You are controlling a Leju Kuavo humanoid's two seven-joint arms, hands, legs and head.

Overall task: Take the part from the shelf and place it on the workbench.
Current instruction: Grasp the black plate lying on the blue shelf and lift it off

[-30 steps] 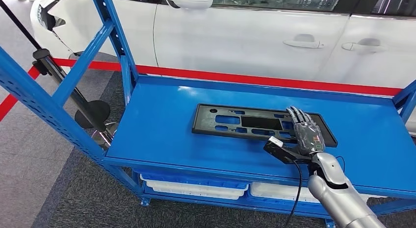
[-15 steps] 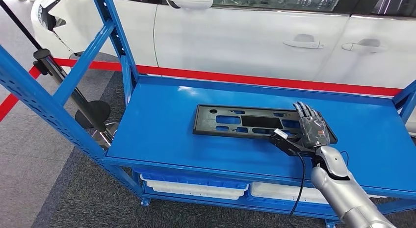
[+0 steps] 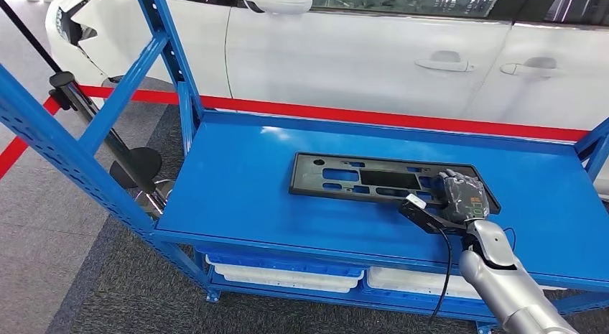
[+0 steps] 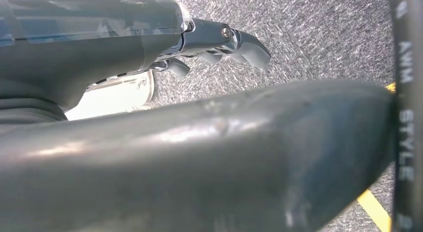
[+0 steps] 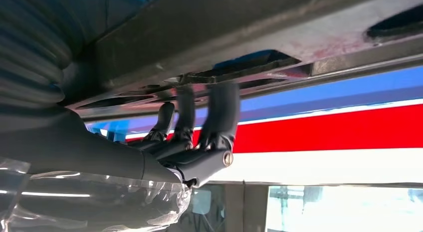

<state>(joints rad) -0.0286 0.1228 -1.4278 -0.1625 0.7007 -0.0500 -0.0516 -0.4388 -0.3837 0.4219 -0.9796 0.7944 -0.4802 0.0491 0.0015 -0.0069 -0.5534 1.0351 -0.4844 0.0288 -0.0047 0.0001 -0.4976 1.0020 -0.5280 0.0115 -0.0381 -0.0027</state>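
Observation:
The part is a flat black plastic panel (image 3: pixel 373 178) with several cut-outs, lying on the blue shelf deck (image 3: pixel 237 183). My right hand (image 3: pixel 463 197) sits over the panel's right end with its fingers curled down onto it. In the right wrist view the dark fingers (image 5: pixel 222 107) hook into a slot of the panel (image 5: pixel 279 32), gripping its edge. My left hand (image 4: pixel 209 40) hangs over grey carpet, fingers apart and holding nothing.
A white car (image 3: pixel 359 54) stands close behind the shelf, past a red barrier belt (image 3: pixel 359 116). Blue uprights (image 3: pixel 57 154) frame the shelf's left side, with a black stand (image 3: pixel 108 136) beside them. White bins (image 3: pixel 287 276) sit on the tier below.
My right hand's fingers have gone from stretched flat over the panel's right end to curled onto it. The panel has slid slightly to the right.

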